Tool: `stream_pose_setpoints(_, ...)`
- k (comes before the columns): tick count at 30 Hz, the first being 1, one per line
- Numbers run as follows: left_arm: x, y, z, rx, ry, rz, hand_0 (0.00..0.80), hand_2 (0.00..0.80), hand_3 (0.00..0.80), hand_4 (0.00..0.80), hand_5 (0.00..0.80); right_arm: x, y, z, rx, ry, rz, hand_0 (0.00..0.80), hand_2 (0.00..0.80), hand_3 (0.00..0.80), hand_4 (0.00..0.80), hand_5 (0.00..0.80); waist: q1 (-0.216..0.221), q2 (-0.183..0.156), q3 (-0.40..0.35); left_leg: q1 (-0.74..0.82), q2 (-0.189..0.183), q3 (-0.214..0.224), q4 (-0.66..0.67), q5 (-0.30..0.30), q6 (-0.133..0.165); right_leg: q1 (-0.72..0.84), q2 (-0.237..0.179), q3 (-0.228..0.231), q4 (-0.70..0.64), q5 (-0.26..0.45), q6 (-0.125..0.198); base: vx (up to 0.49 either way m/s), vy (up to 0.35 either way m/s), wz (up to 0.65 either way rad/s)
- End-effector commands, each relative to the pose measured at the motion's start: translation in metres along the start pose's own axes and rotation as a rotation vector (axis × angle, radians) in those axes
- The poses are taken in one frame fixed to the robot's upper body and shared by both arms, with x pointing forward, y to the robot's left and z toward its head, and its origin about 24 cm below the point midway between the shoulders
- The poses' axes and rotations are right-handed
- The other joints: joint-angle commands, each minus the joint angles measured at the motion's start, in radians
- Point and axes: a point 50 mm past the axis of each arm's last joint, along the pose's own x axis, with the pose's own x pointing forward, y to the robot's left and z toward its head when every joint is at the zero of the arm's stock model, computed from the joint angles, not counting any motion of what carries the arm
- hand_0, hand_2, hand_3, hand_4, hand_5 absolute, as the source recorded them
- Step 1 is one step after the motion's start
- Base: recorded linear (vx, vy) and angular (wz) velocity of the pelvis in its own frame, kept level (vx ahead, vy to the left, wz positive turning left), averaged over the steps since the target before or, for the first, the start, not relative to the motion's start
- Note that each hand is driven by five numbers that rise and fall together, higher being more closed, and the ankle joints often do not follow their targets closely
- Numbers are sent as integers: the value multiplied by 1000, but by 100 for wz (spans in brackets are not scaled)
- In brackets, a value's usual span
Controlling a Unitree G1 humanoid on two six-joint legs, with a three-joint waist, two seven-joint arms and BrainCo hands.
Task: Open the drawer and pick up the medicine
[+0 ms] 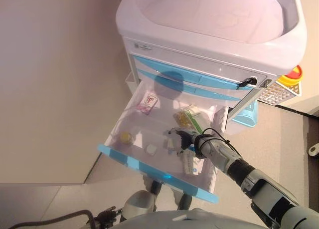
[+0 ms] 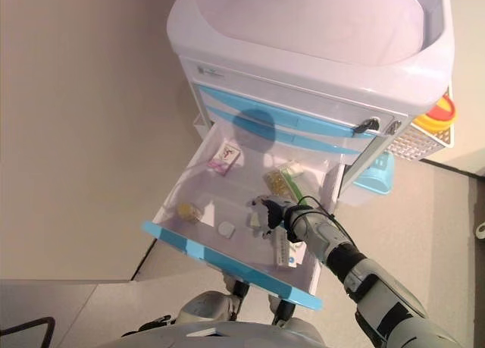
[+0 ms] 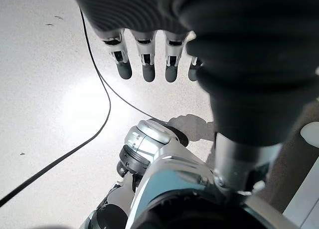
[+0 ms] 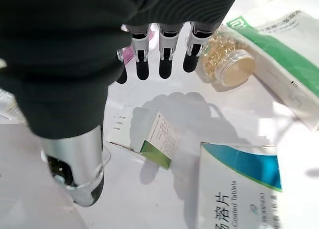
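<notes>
Two hands to account for, and I see both of them from the head cameras: my right hand [image 1: 185, 138] reaches in from the lower right and hangs inside the open drawer [image 1: 149, 164], its fingers [image 4: 166, 57] straight and slightly apart, holding nothing. My left hand [image 3: 149, 19] shows at the bottom edge of the head views and in its own wrist view, fingers straight and relaxed above the grey floor [image 3: 50, 89], well away from the cart. Nearest me, the drawer's blue front edge [image 2: 227, 266] hides part of the tray floor behind it. Just beneath the right hand lies a small white box with a green end [image 4: 149, 136], partly under the hand's shadow, and near it on the right a larger white and teal medicine box [image 4: 239, 189] is cut off at the wrist view's edge. On the left of the tray sit a small yellowish round item [image 1: 124, 137] and a small white piece [image 1: 151, 149], both too small for me to make out. Just beyond my fingertips a clear jar of amber capsules [image 4: 227, 59] lies on its side, beside a long white and green box [image 4: 279, 54]. Farther left, a pink and white box [image 1: 147, 103] lies toward the back. Beyond stands the white cart [image 1: 209, 34] with its closed blue-trimmed drawers [image 1: 189, 79], and a yellow container [image 1: 291, 77] in a side basket is partly cut off by the cart's top.
</notes>
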Motion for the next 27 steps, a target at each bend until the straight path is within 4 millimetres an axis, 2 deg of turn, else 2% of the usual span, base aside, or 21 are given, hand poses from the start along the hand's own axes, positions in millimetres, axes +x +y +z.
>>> stream_pose_setpoints(1,4,-13,0,94,24,-41,0,0,0,0,0,9,-26,28,-76,-96,-83,0,0,0,0,0,17,-16,-9,-31,7,42,20,-33,-21,-73,-63,10,115,-8,24,-7,12,8)
stream_pose_setpoints(10,4,-15,2,99,16,-52,0,0,0,0,0,12,-22,30,-110,-85,-75,0,0,0,0,0,27,-7,-2,-38,1,29,16,-29,-19,-81,-67,4,117,-8,25,1,10,4)
stream_pose_setpoints(27,4,-15,10,107,-11,-68,0,0,0,0,0,17,-24,9,-204,33,-108,0,0,0,0,0,48,1,20,-52,-5,12,13,-27,-14,-94,-73,-9,124,-8,30,0,-1,1)
